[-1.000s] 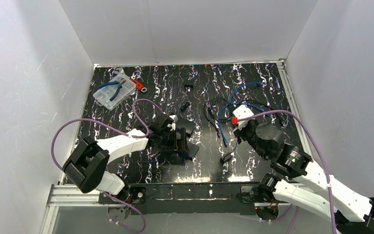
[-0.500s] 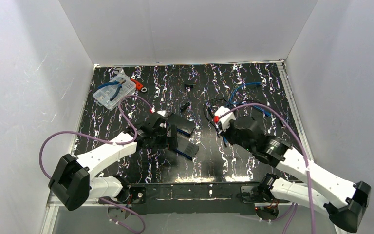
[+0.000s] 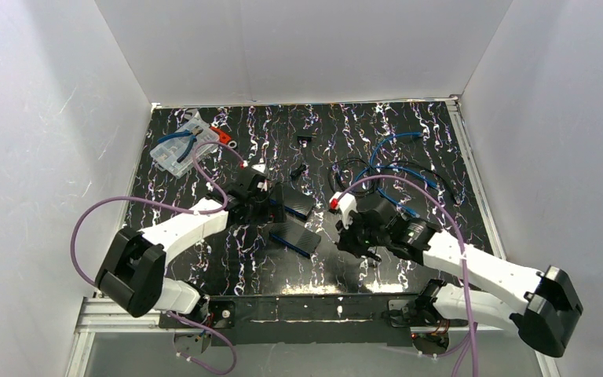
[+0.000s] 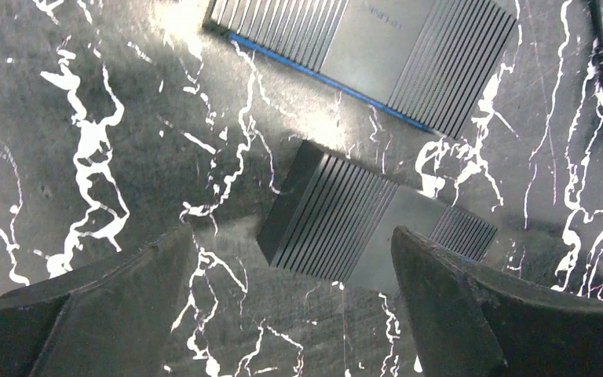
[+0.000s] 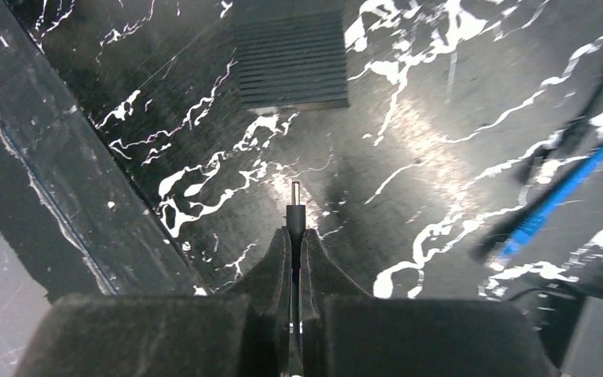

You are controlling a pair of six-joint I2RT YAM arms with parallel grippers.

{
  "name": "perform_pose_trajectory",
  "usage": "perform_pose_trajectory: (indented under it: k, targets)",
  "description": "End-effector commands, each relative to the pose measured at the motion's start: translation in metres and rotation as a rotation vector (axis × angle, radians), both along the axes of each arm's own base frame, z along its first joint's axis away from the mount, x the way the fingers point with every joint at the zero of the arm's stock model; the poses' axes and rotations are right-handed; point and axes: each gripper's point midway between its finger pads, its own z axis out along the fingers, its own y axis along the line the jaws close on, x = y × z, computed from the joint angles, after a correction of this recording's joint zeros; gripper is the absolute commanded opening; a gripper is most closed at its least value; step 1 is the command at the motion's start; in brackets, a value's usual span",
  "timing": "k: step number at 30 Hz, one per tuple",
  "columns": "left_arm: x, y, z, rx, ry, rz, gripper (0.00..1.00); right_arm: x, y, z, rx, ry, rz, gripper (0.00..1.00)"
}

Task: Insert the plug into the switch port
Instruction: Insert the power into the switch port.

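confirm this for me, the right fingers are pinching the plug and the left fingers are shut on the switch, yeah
Not quite. The left fingers are not shut on the switch: they are spread wide open and hold nothing, and the switch lies on the table in the gap between them, as the left wrist view shows. The rest stands: the right fingers are pinching the plug.

White link shells (image 3: 188,229), black cylindrical joint housings (image 3: 129,271). One purple cable (image 3: 74,236) looped loosely beside each arm (single run per arm). Small red tab (image 3: 334,203) on white block (image 3: 345,206) at right end effector (image 5: 295,239); finger pads (image 5: 263,275) matte black, faintly grained.
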Motion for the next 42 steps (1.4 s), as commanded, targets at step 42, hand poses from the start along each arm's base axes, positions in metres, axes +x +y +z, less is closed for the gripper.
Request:
perform_pose_trajectory:
  k: [42]
  targets:
    - [-0.012,-0.035,-0.04,-0.161,0.047,-0.196,0.98,0.009,0.058,-0.07,0.144,0.003,-0.003,0.01]
